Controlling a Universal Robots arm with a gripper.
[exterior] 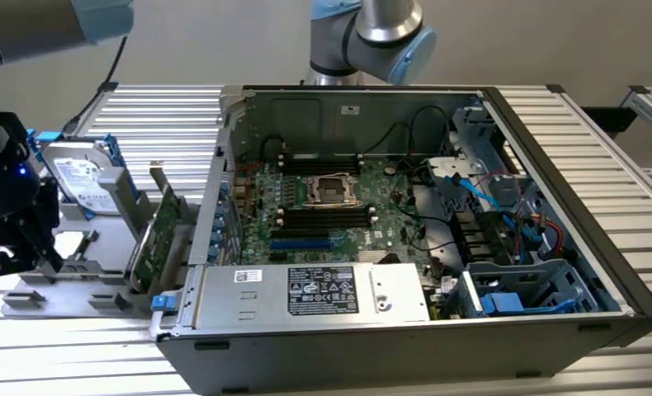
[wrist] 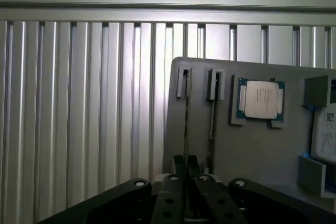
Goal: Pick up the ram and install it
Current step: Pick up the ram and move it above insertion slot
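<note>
Right at the wrist camera, the claw (wrist: 186, 167) is drawn nearly closed, pinching the near end of the ram (wrist: 186, 119), which hangs on edge above a slot of the grey holder (wrist: 252, 150). Just beside it runs a second slot (wrist: 211, 114). Farther along sit a processor (wrist: 260, 99) and a hard drive (wrist: 325, 135). Ribbed desk (wrist: 79, 103) lies beyond.

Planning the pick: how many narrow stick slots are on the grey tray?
2. The edge slot by the grey tray's border; the inner slot between it and the processor chip. Others may be hidden behind the gripper.
</note>
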